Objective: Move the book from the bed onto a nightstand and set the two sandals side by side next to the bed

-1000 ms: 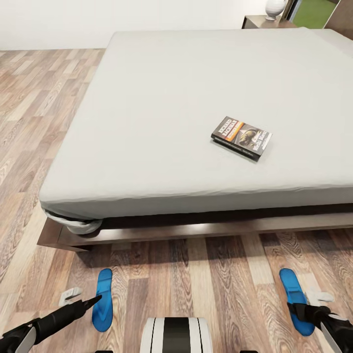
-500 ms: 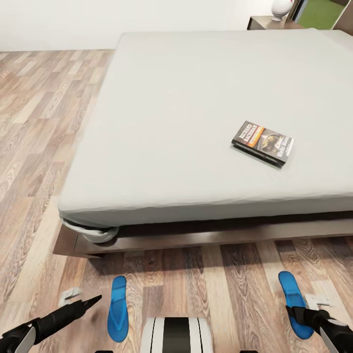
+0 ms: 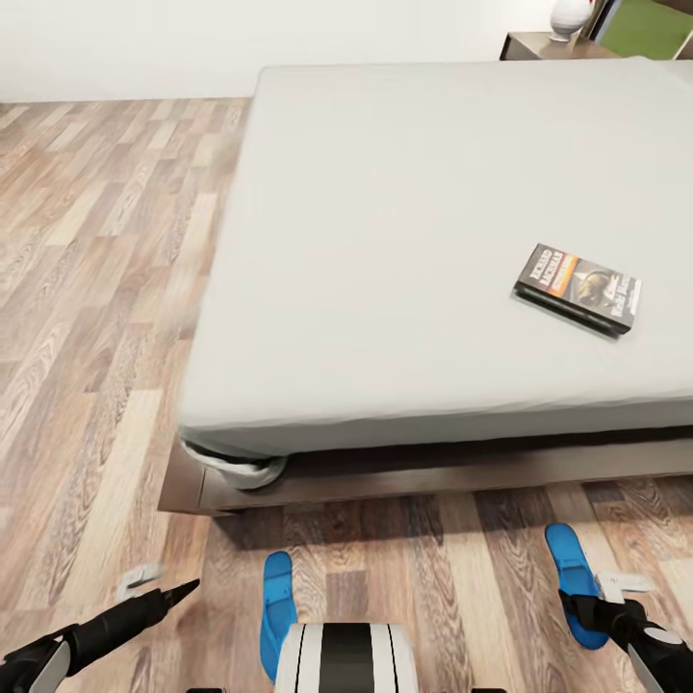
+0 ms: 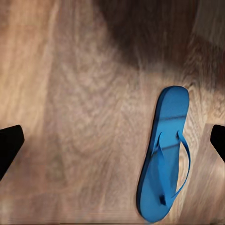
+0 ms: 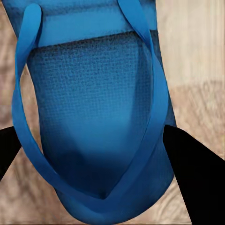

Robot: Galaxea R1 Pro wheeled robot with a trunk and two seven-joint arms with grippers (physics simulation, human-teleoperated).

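A: Risk first. My right hand (image 3: 599,608) has the right sandal (image 3: 574,580) pinched by its near end, a black finger (image 5: 187,180) on each side of the sole in the right wrist view. A thin sole held at one end could twist or slip out if I swing it across, I reckon.

B: And the other sandal?

A: The left sandal (image 3: 276,608) lies flat on the floor (image 3: 87,289), near the bed (image 3: 414,241), well apart from the right one, with my trunk (image 3: 346,657) between them. Bringing the pair side by side means a long carry; I might clip the bed frame (image 3: 404,472) or set one down crooked.

B: Left hand?

A: My left hand (image 3: 178,589) hangs low over the floor to the left of that sandal, touching nothing. In the left wrist view its fingers (image 4: 9,143) stand spread wide, the sandal off to one side.

B: The book?

A: The book (image 3: 577,289) lies on the mattress, right side, untouched. The nightstand (image 3: 544,44) is far right, beyond the bed.
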